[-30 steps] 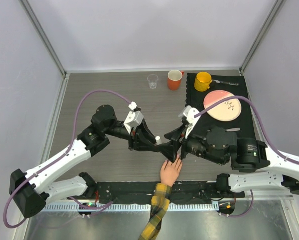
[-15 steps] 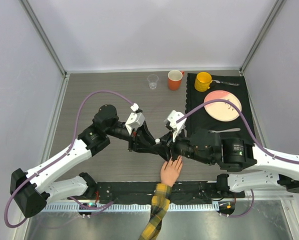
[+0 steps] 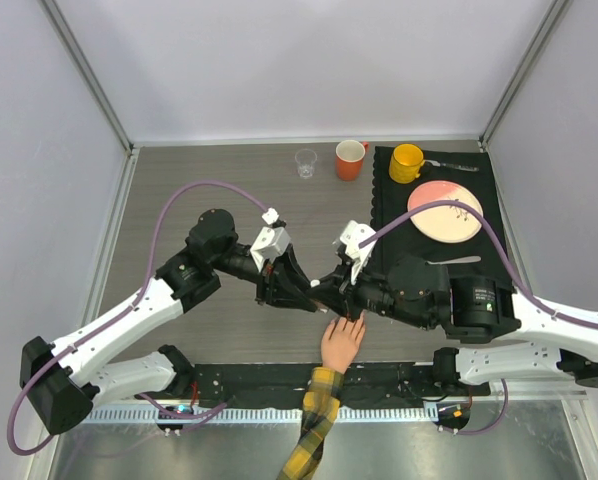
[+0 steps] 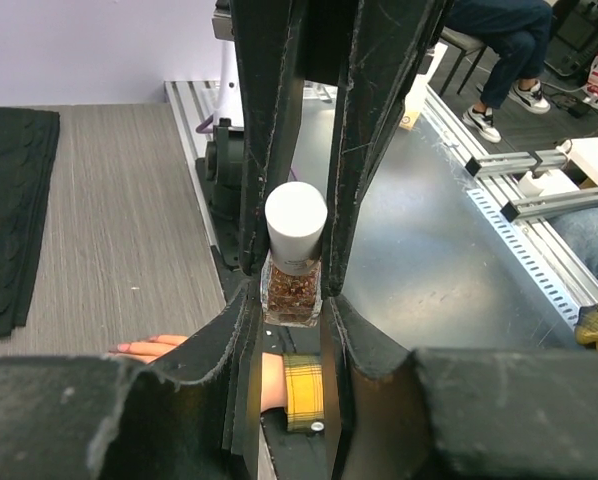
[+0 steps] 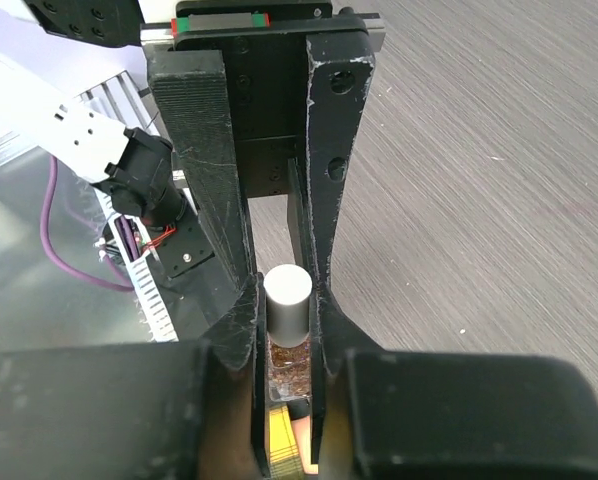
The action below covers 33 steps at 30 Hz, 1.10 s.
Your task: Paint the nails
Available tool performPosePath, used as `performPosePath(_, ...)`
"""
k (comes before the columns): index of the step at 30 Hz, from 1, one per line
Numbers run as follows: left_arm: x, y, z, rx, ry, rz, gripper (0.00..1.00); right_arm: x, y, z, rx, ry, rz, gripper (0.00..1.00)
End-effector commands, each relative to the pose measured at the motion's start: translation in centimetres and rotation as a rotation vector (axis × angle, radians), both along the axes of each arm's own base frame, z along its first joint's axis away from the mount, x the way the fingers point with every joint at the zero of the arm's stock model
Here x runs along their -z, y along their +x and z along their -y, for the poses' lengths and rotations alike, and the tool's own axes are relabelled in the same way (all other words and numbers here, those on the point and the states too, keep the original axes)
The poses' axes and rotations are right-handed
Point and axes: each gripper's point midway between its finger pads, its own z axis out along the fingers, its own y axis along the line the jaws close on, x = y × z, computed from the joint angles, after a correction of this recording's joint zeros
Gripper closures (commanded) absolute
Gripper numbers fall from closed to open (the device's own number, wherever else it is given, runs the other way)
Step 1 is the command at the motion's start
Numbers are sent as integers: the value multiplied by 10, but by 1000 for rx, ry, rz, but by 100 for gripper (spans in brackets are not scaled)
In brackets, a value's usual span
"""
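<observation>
At the near edge of the grey table (image 3: 219, 330), a peach-coloured fake hand (image 3: 342, 342) is seen lying flat, its yellow-and-black plaid sleeve (image 3: 314, 420) trailing off over the metal rail. The fingers are pointed away from the arm bases and reach under the two meeting grippers. The nails (image 4: 121, 349) are found at those fingertips and can hardly be told from the skin. The fingers with their pinkish tips are caught in the left wrist view.

Directly beyond the fingertips, a small nail polish bottle (image 4: 292, 292) is held upright between both arms. The left gripper (image 4: 292, 305) is closed tight on the glass body, which is filled with reddish glitter. The right gripper (image 5: 287, 312) is brought in from the opposite side, and its fingers are pressed shut against the white cap (image 5: 287, 292).

Farther back on the right, a black mat (image 3: 484, 195) is laid out with a pink plate (image 3: 445, 212) on it and a yellow mug (image 3: 407, 162) at its far corner. Just beside the mat, an orange mug (image 3: 350, 160) and a clear cup (image 3: 306, 162) are set near the back wall, well apart from the hand.
</observation>
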Motion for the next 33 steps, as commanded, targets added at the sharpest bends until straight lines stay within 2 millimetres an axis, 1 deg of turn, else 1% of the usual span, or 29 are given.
performPosePath(1, -21, 4, 1, -27, -55, 68, 100, -22, 8, 2, 45, 67, 18, 99)
performPosePath(3, -21, 11, 2, -80, -52, 84, 100, -19, 13, 4, 81, 60, 21, 99)
performPosePath(4, -20, 27, 5, -179, -43, 92, 100, -16, 21, 10, 129, 45, 33, 99)
performPosePath(6, -15, 50, 5, -319, 0, 94, 100, -7, 33, 14, 207, 6, 45, 99)
performPosePath(7, -10, 64, 3, -395, 28, 112, 100, -4, 51, 30, 346, -27, 76, 99)
performPosePath(8, -4, 101, -3, -614, 70, 121, 100, -1, 61, 36, 427, -42, 84, 99)
performPosePath(9, -2, 120, -11, -732, 95, 124, 100, 9, 72, 37, 550, -47, 68, 99)
performPosePath(10, 4, 133, -20, -824, 132, 121, 100, 14, 79, 45, 655, -49, 69, 99)
performPosePath(11, 8, 153, -33, -957, 158, 135, 100, 13, 90, 57, 798, -42, 110, 99)
performPosePath(12, 11, 156, -38, -985, 168, 142, 100, 25, 94, 47, 847, -68, 122, 99)
performPosePath(13, 10, 159, -42, -1013, 166, 150, 100, 32, 96, 42, 893, -55, 112, 99)
performPosePath(14, 9, 161, -44, -1028, 167, 157, 100, 23, 100, 41, 942, -37, 138, 99)
performPosePath(15, 12, 162, -45, -1036, 172, 160, 100, 24, 102, 37, 959, -37, 148, 99)
performPosePath(16, 10, 163, -46, -1040, 171, 167, 100, 25, 104, 28, 967, -49, 158, 99)
performPosePath(18, 13, 162, -45, -1029, 183, 173, 100, 24, 105, 21, 959, -65, 168, 99)
performPosePath(20, 16, 160, -41, -1003, 201, 173, 100, 18, 105, 22, 947, -75, 174, 99)
performPosePath(21, 19, 156, -36, -961, 207, 171, 100, 18, 104, 21, 922, -77, 160, 97)
performPosePath(22, 20, 152, -33, -932, 214, 167, 100, 20, 102, 20, 894, -81, 153, 89)
performPosePath(23, 21, 149, -29, -902, 221, 161, 100, 11, 101, 27, 851, -78, 148, 83)
performPosePath(24, 24, 146, -25, -867, 230, 159, 100, 14, 96, 19, 762, -79, 110, 77)
performPosePath(25, 24, 134, -17, -784, 221, 149, 100, 15, 91, 15, 700, -66, 83, 69)
performPosePath(26, 23, 128, -13, -744, 217, 145, 100, 7, 88, 21, 650, -51, 76, 60)
performPosePath(27, 25, 122, -8, -690, 219, 132, 100, 4, 84, 22, 613, -33, 61, 56)
performPosePath(28, 26, 105, -2, -593, 212, 111, 100, 7, 76, 20, 553, -31, 38, 53)
performPosePath(29, 21, 98, 1, -537, 199, 125, 100, -2, 71, 28, 531, 10, 24, 49)
performPosePath(30, 25, 91, 4, -487, 210, 113, 100, -3, 67, 30, 504, 17, 11, 48)
performPosePath(31, 25, 86, 6, -449, 207, 108, 100, -1, 58, 26, 434, 23, -12, 46)
performPosePath(32, 22, 73, 8, -370, 190, 96, 100, -4, 52, 26, 389, 37, -24, 43)
performPosePath(33, 21, 65, 8, -326, 186, 89, 100, -9, 46, 29, 348, 49, -24, 41)
